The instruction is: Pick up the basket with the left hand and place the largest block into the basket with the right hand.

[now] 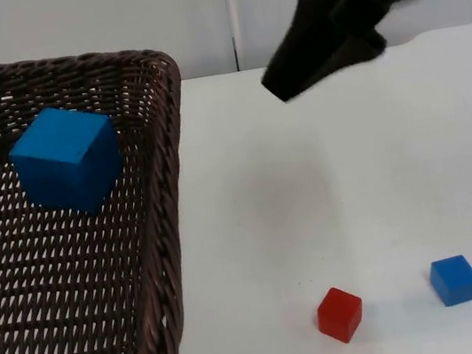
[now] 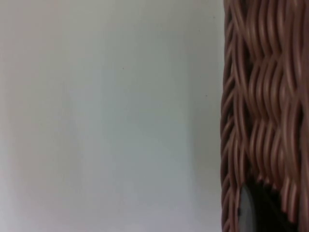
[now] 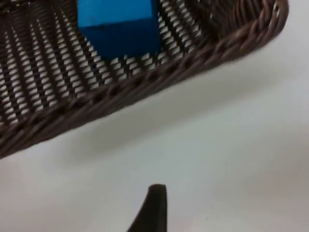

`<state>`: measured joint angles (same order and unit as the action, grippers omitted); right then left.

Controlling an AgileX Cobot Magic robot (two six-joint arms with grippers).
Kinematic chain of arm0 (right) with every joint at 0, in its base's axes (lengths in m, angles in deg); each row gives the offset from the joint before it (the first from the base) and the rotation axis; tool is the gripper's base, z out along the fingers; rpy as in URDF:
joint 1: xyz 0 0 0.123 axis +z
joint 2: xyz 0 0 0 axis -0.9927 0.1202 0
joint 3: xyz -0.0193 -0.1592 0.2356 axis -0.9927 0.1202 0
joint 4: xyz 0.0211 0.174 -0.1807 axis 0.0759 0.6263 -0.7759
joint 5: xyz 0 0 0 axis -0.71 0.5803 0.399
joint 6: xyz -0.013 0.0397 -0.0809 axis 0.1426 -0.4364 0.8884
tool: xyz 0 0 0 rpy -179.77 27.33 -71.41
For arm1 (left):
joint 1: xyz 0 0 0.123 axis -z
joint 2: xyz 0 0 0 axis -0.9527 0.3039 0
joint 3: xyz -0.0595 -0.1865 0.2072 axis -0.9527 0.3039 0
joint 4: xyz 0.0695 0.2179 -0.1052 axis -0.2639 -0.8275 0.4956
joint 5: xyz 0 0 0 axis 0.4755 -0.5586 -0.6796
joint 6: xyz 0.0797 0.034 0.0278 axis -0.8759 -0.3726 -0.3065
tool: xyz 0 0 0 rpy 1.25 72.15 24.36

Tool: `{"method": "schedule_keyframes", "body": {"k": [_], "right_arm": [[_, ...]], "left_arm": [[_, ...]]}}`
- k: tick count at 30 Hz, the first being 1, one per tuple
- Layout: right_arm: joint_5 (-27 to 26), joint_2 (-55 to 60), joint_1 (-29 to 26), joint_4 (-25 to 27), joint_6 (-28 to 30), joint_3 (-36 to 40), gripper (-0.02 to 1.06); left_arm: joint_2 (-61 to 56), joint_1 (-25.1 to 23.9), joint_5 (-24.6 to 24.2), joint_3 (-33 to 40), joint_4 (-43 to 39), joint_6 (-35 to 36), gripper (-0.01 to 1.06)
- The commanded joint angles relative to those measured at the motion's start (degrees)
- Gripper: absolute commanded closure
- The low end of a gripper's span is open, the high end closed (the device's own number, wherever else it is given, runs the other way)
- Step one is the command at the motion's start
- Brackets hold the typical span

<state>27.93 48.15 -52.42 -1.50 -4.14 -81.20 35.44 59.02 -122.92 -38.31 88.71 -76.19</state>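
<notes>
Top view: big block (image 1: 67, 157) lies in the basket (image 1: 172, 196); right gripper (image 1: 292, 78), empty, fingers unclear, hangs above the table's far edge; placing looks done.

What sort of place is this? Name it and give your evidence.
Probably a robot test bench: a bare white table top against a grey partition wall, holding a wicker basket and toy blocks, with the right gripper above.

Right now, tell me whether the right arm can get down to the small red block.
Probably yes. The right gripper hangs above bare white table, and the small red block stands in the open, apart from the small blue block and the wicker basket. Nothing lies between.
</notes>
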Motion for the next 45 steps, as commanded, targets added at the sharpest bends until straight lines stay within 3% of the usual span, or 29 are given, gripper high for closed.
{"method": "schedule_keyframes", "body": {"k": [1, 3, 8, 15, 23, 31, 40, 45], "right_arm": [[-0.8, -1.8, -0.2, -0.4, -0.7, 2.3, 0.26], [-6.7, -5.0, -0.2, -0.4, -1.5, 8.0, 0.26], [-11.4, -11.7, -0.2, -0.4, -3.7, 16.1, 0.26], [-13.3, -23.7, -0.2, -0.4, -8.1, 25.0, 0.26], [-13.1, -37.3, -0.2, -0.7, -10.9, 32.2, 0.26], [-10.4, -49.8, -0.2, -5.0, -17.9, 36.1, 0.26], [-7.5, -58.0, -0.2, -13.9, -26.4, 36.1, 0.26], [-6.4, -59.1, -0.2, -15.5, -28.1, 36.1, 0.26]], "left_arm": [[-0.6, 0.1, -0.6, -0.1, 1.9, -0.1, 1.05], [-0.6, 0.3, -0.6, -0.1, 1.9, -0.1, 1.05], [-0.6, 3.6, 0.6, -0.1, 1.3, -0.1, 1.05], [0.1, 5.9, 3.6, -0.1, 5.0, -0.1, 1.05], [7.2, 5.9, 6.5, -0.2, 10.4, -4.2, 1.05], [17.5, 5.9, 10.1, -0.2, 22.4, -14.5, 1.05], [27.1, 5.9, 10.5, -4.7, 23.4, -17.7, 1.05], [29.6, 5.9, 13.4, -5.8, 22.5, -20.0, 1.05]]}}
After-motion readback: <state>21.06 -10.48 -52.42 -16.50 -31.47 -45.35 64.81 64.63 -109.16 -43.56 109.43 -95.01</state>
